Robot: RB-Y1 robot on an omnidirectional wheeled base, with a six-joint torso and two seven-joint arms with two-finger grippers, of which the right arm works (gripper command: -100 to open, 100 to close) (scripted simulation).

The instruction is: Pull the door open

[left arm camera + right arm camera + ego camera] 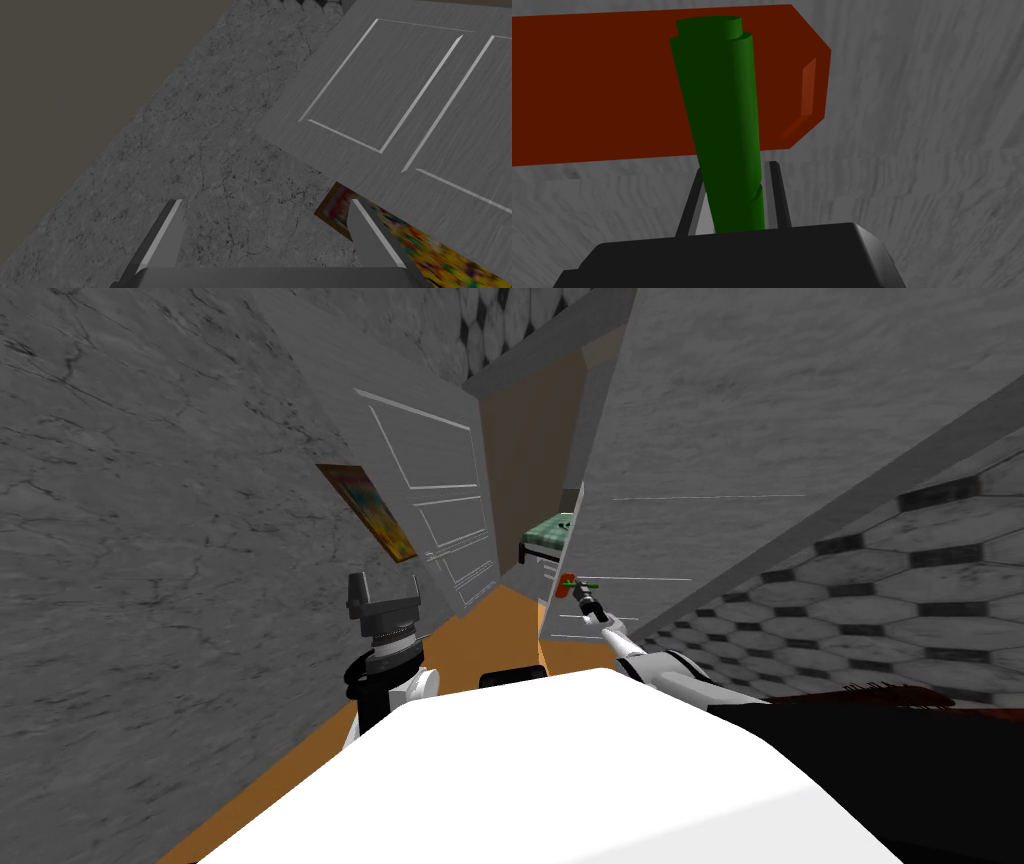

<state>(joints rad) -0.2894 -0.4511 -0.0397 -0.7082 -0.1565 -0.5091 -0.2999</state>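
**Here, the right hand has the handle and the pull runs back toward the body**

The right hand (734, 192) is pinching the green handle (722, 110), with one finger pressed to each side of it. In the right wrist view the handle rises from between the fingers, nearly in line with them and leaning slightly. It crosses in front of a red bar (602, 85) that lies flat against the grey door (912, 210) and at right angles to the handle.

In the head view the right arm reaches forward and to the right of the chest. The right hand (590, 606) is at the handle (574, 584), which sits close to the door's (700, 438) near edge. Past that edge a narrow gap shows a bed (545, 533) and a brown wall, so the door looks a little ajar.

Because the door face lies straight ahead of the fingers, I judge that the pull should go backward along the arm. It should curve away from the gap side as the door swings. The hold is narrow and along the handle, so a pull off that line could slide the fingers off its end.

The left hand (383, 588) is well away from the door, on the far side of the chest. Its fingers (167, 232) are spread with nothing between them, and it points at a wall. The right arm is the nearer one and does the work.
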